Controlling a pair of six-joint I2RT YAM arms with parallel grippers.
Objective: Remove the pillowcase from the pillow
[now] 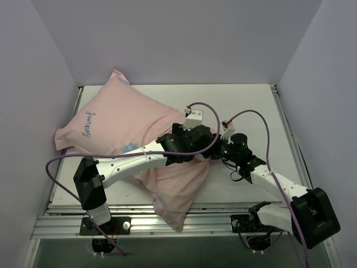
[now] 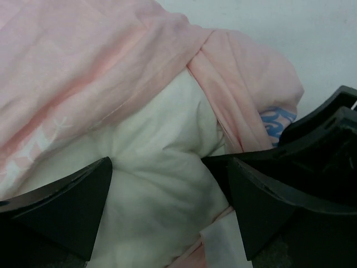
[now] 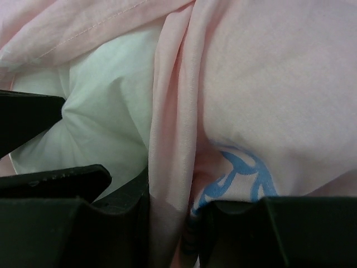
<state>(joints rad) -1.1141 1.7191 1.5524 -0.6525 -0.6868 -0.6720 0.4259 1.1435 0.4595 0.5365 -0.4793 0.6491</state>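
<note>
Surroundings: white table, grey walls on three sides; purple cables loop over both wrists.
Obstruction: from above, my left arm lies across the pillowcase, and both grippers cover its opening.
Pillowcase location: diagonal on the table's left half, near corner reaching the aluminium rail.
Pillowcase look: pale pink, creased, with blue script near the far-left end.
Pillow: plain white, visible only in the wrist views, bulging from the pink opening.
Left gripper: open around a bulge of pillow.
Right gripper: clamped on a rolled pillowcase fold beside blue print.
Cross-view: the left wrist view shows the two grippers just beside each other.
</note>
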